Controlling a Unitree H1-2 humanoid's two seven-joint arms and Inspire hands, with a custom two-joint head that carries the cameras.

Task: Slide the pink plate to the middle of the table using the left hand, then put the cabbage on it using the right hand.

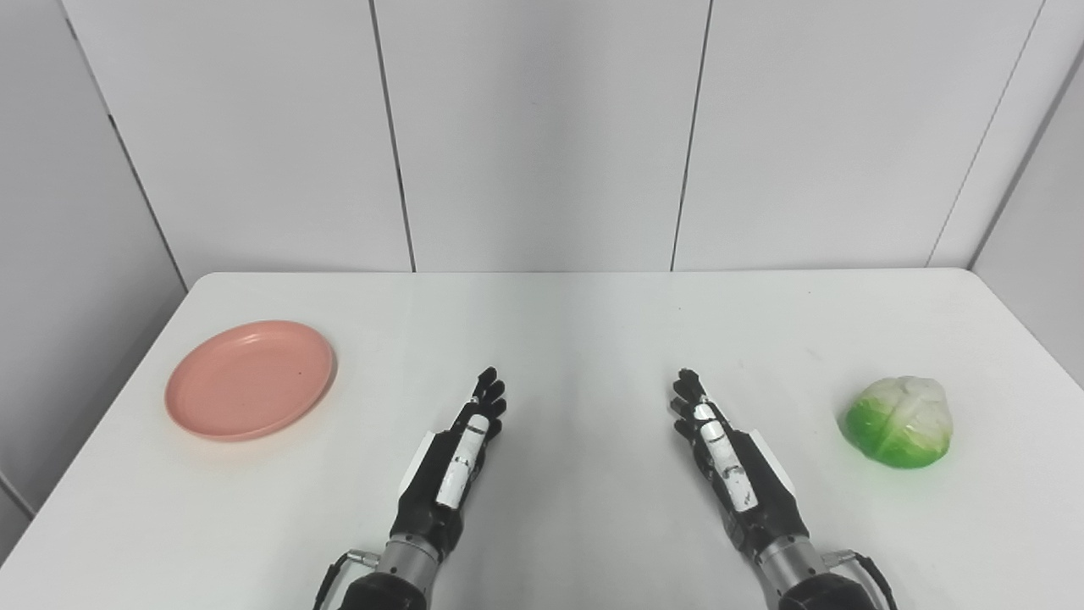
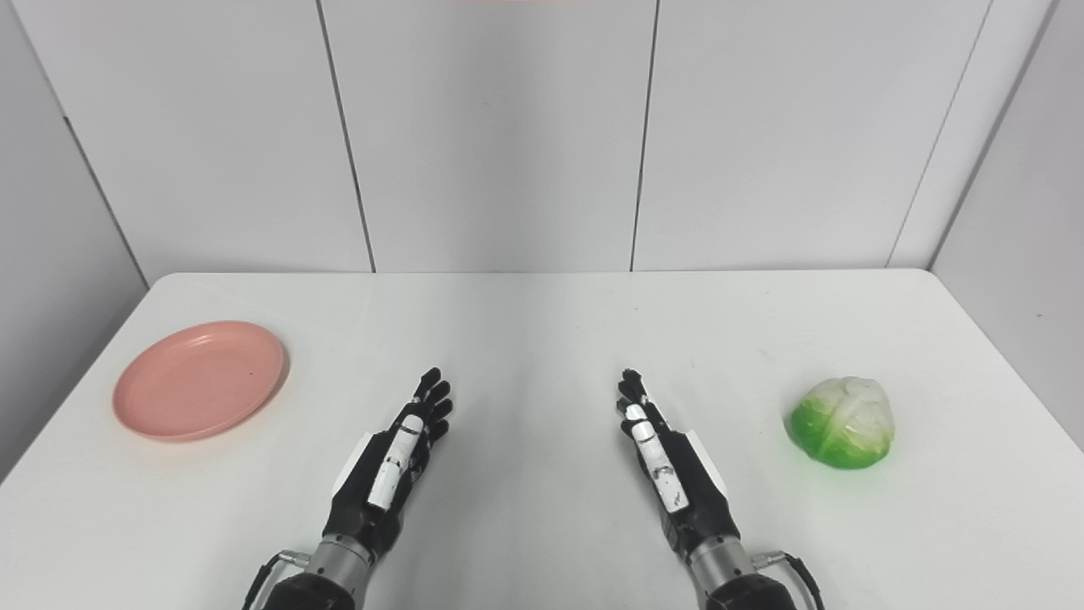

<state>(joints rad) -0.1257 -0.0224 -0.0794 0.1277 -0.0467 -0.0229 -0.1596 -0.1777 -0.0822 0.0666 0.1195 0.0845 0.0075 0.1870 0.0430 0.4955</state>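
I see the plate point(image 1: 250, 379) at the table's point(image 1: 559, 330) left side, near the edge, nothing on it. Cabbage point(image 1: 899, 421) sits far right, well apart from the plate. Left hand point(image 1: 457, 457) and right hand point(image 1: 728, 462) both rest near the front middle, fingers straight and extended, holding nothing. Neither touches plate or cabbage.

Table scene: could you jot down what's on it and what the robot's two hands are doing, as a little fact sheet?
table: white, against grey wall panels
pink plate: empty, at the table's left side
cabbage: at the right side, apart from both hands
left hand: open, holding nothing, right of the plate
right hand: open, holding nothing, left of the cabbage
task progress: nothing done yet
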